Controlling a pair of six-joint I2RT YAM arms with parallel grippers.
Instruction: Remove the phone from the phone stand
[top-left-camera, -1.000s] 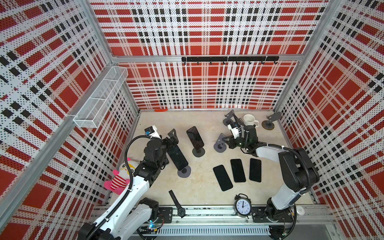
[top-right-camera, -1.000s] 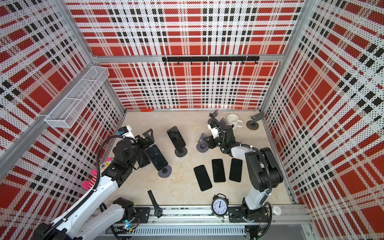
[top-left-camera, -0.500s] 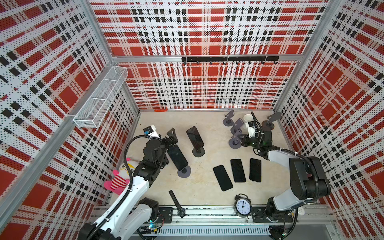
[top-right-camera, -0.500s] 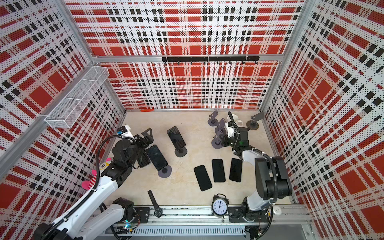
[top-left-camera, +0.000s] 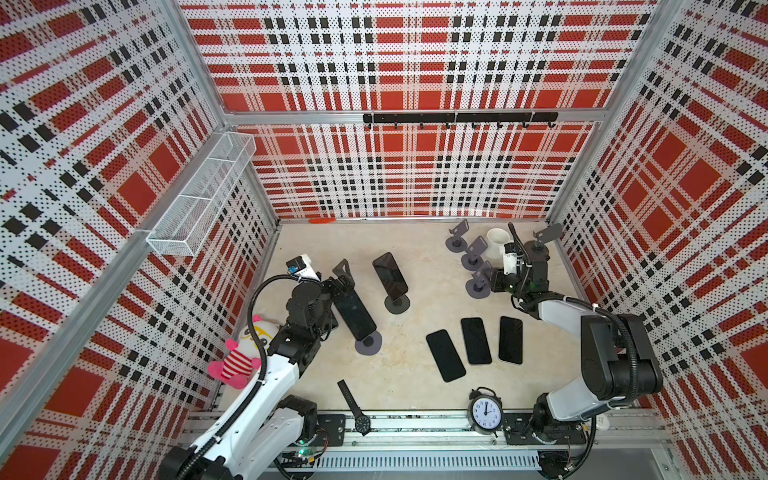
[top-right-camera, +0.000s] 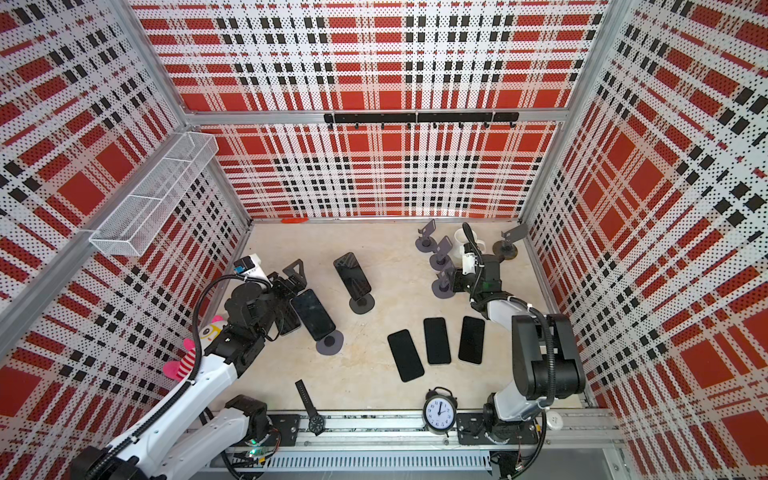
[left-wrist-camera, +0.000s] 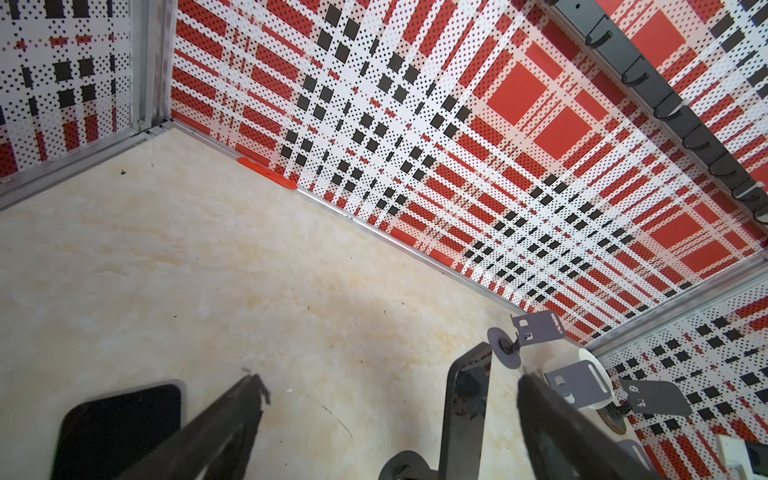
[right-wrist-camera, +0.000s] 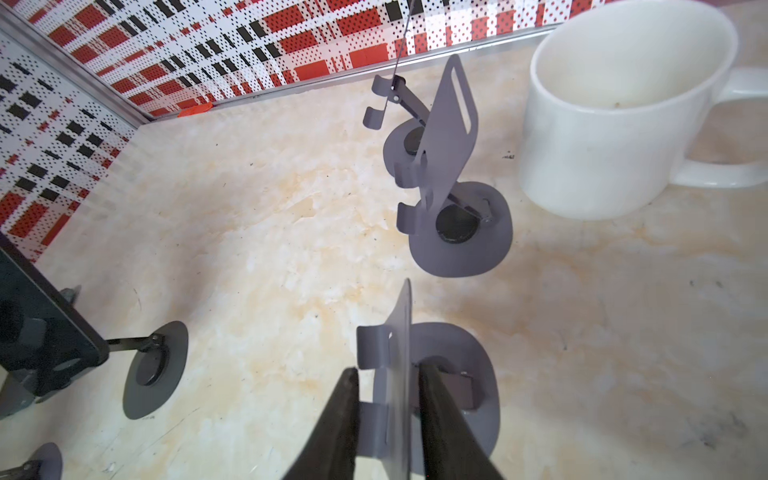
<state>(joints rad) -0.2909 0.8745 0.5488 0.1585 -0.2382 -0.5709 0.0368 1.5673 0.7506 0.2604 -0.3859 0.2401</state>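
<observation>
The phone (top-left-camera: 353, 309) leans on its phone stand (top-left-camera: 368, 344), not yet lifted. My left gripper (top-left-camera: 337, 279) hangs wide open and empty, just beside its upper end. Next, I reckon, I must straddle that end and close. My right gripper (right-wrist-camera: 388, 386) loosely straddles an empty stand (right-wrist-camera: 399, 332), jaws parted.

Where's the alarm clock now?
In both top views the alarm clock stands at the front rail, right of centre, beside the right arm's base, with the wristwatch left of it.
</observation>
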